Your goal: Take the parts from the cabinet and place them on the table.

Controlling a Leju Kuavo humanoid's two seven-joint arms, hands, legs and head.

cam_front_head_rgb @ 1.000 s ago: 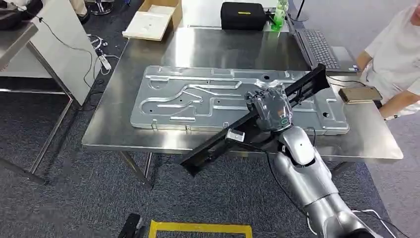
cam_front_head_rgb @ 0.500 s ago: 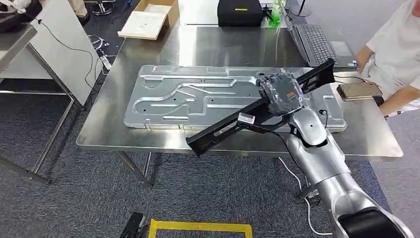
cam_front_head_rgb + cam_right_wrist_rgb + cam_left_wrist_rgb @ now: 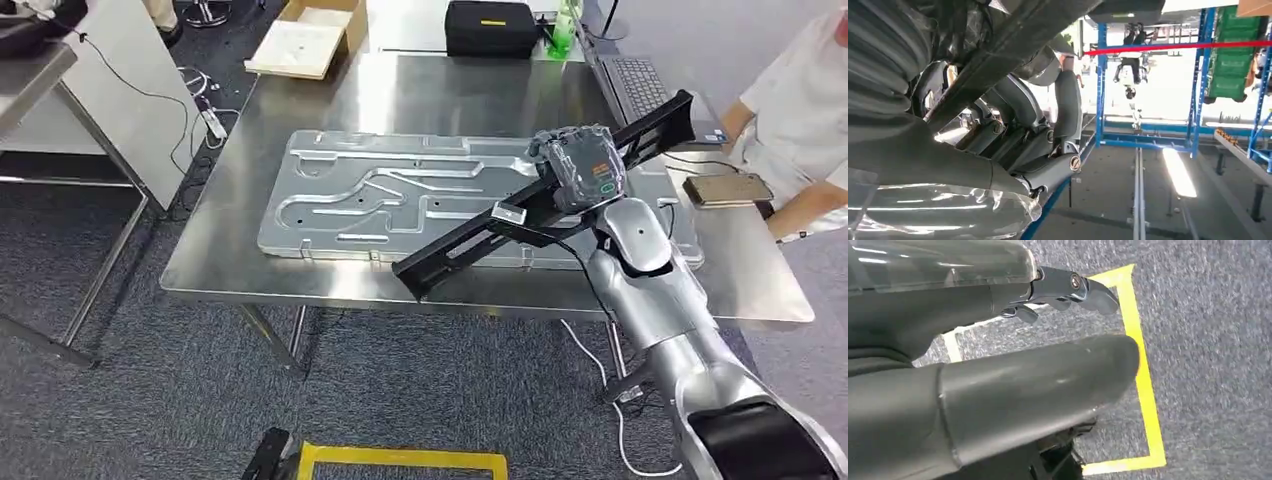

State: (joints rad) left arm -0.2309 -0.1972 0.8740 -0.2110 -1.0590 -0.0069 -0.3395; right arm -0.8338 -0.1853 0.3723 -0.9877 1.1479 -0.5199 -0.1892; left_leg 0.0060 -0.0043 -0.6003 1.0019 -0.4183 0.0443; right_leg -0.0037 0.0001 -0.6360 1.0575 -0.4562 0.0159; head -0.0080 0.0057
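While right hand (image 3: pixel 578 168) grips black rail (image 3: pixel 470 240), rail end overhangs table (image 3: pixel 300 290) near edge.

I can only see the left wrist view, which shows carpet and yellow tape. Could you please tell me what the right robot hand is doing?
Observer: The right robot hand grips a long black bar.
Operator: Thank you. Where is the bar relative to the table?
Observer: It slants across the near right part of the steel table, above a large silver panel lying flat there.
Operator: Is anyone close by?
Observer: Yes, a person in white is at the table's right end, beyond the far tip of the bar.
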